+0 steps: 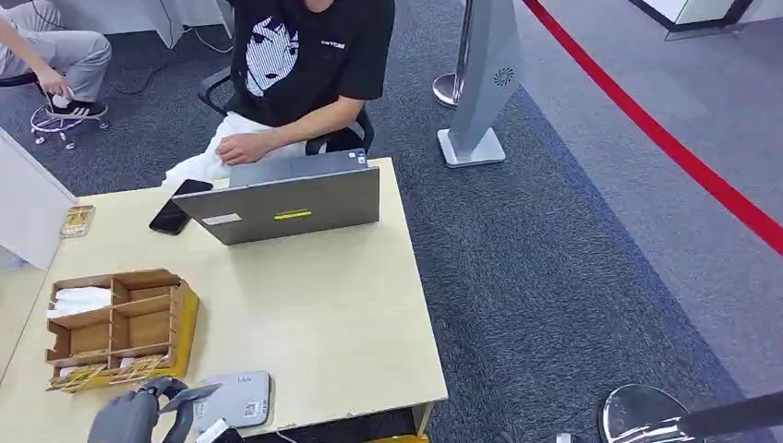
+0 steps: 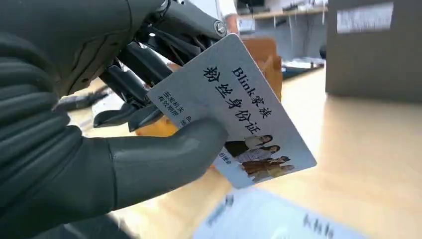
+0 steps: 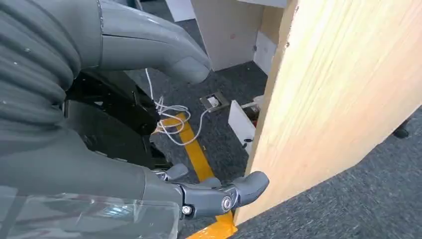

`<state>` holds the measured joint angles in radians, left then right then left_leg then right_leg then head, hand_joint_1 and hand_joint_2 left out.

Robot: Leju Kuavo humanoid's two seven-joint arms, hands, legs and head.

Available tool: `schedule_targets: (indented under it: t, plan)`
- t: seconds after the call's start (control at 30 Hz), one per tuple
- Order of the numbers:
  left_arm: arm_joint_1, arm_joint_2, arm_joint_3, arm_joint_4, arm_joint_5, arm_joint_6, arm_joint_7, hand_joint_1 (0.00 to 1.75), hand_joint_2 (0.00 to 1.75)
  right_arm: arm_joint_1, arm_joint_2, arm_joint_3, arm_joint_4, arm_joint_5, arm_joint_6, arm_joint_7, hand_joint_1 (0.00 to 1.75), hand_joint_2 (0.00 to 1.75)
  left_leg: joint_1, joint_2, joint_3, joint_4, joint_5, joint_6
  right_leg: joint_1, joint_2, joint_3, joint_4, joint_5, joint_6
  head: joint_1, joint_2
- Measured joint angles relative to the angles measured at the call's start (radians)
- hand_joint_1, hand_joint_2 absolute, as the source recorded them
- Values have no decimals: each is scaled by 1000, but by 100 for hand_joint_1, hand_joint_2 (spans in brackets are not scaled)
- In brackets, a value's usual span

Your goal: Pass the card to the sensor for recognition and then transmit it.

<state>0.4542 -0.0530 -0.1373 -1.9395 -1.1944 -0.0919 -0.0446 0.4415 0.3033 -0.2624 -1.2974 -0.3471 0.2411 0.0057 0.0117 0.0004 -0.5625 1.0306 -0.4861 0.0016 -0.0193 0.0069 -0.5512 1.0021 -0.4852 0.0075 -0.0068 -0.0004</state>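
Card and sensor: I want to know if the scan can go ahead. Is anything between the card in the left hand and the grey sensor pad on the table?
Nothing visible. The left hand holds the card just above the sensor pad, with no object between them.

Even, bright indoor light fills the head view, with only soft shadows under the laptop (image 1: 294, 198) and the wooden box (image 1: 120, 325) on the pale tabletop (image 1: 314, 314). That view is slightly soft and blocky. In the left wrist view the card (image 2: 239, 107) is sharp and readable, while the pale device (image 2: 278, 219) beneath it and the background are blurred. The right wrist view is sharp; the left robot hand (image 2: 99, 124) and the right robot hand (image 3: 124, 124) show dull highlights.
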Motion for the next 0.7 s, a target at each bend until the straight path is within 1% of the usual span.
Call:
schedule_targets:
  t: [0.27,0.53,0.6,0.63,0.7]
  plan:
    - [-2,-1,-13,103,-10,2,32,175,175,-11,0,-10,8,18,19,3,0,175,0,0,0,0,0,0,0,0,0,0,0,0,0,0]
    - [-4,-8,-12,160,-34,4,33,175,175,-17,0,-16,15,21,32,7,0,175,0,0,0,0,0,0,0,0,0,0,0,0,0,0]
    - [-5,-13,-2,168,-28,18,10,175,175,-16,0,-18,18,18,28,7,0,175,0,0,0,0,0,0,0,0,0,0,0,0,0,0]
    - [-6,-23,8,166,-7,19,-6,175,175,-15,0,-18,18,14,20,6,0,175,0,0,0,0,0,0,0,0,0,0,0,0,0,0]
    - [-9,-43,31,123,52,7,-37,175,175,-10,0,-17,15,18,-3,0,0,175,0,-1,0,0,1,0,0,0,0,0,0,0,1,0]
